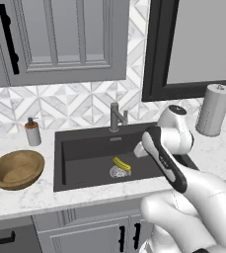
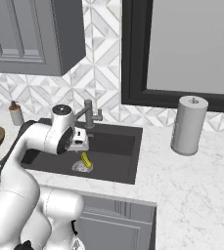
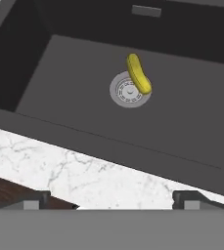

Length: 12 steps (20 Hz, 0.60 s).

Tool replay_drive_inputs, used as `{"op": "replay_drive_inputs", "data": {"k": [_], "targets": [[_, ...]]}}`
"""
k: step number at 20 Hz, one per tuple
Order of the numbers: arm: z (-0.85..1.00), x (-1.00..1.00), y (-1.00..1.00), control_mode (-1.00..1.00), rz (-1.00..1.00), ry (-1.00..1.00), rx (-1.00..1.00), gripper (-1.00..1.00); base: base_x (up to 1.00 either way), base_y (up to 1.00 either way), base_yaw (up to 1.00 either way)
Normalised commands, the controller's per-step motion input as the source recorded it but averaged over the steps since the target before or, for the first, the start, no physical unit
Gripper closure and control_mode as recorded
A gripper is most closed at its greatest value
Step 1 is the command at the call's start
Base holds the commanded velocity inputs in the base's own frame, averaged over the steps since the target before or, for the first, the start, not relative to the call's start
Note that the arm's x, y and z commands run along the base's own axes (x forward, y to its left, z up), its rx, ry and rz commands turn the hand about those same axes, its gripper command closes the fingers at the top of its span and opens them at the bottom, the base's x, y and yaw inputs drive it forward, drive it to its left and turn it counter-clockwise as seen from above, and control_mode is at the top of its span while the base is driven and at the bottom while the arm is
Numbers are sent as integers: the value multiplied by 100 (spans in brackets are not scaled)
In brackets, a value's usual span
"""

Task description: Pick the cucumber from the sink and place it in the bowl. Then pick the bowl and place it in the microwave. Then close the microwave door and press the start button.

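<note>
The cucumber lies on the floor of the sink, near the basin's middle, with one end resting across the edge of the round silver drain. You have the end effector spread wide and holding nothing; in the hand view its two dark fingertips sit far apart over the sink's front rim and the marble table. From the right base view the end effector seems to hang above the basin, just off the cucumber, though the arm hides much of it. The wooden bowl stands on the table left of the sink, near the front edge. A soap dispenser stands at the sink's back left corner, the faucet behind the basin, and a paper towel roll toward the right.
</note>
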Motion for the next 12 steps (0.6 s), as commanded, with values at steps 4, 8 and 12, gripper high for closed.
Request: {"op": "replay_drive_inputs", "data": {"k": [4, 8, 12], "targets": [[-50, 42, 0, -100, 18, 0, 3, -100, 0, 0, 0], [-29, 52, 0, -100, 13, 6, 4, -100, 0, 0, 0], [0, 44, 0, -100, 2, 10, 0, -100, 0, 0, 0]]}}
